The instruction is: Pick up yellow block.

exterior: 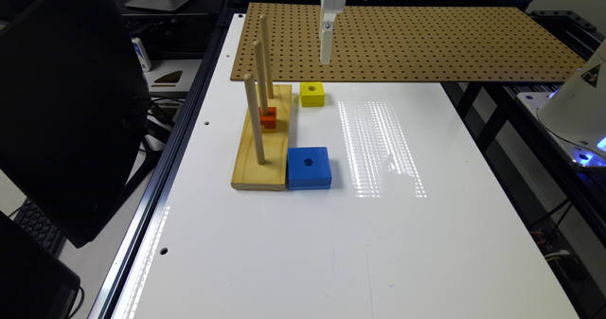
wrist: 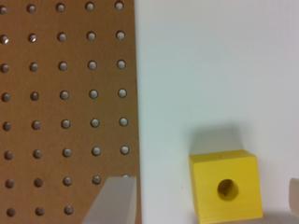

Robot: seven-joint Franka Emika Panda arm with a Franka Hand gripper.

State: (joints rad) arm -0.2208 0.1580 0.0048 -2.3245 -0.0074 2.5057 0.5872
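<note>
Approach step. The yellow block (exterior: 312,93) lies on the white desk (exterior: 378,243), just beside the peg base (exterior: 263,139), near the pegboard (exterior: 426,44). The end effector (exterior: 325,44) hangs above, at the block's 12 o'clock, fingers apart. Centre over the hole, then descend squarely.

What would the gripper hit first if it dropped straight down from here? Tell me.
Probably the yellow block, which sits between the two fingers in the wrist view. From outside, the gripper looks a bit behind it, over the pegboard edge, so depth is uncertain.
</note>
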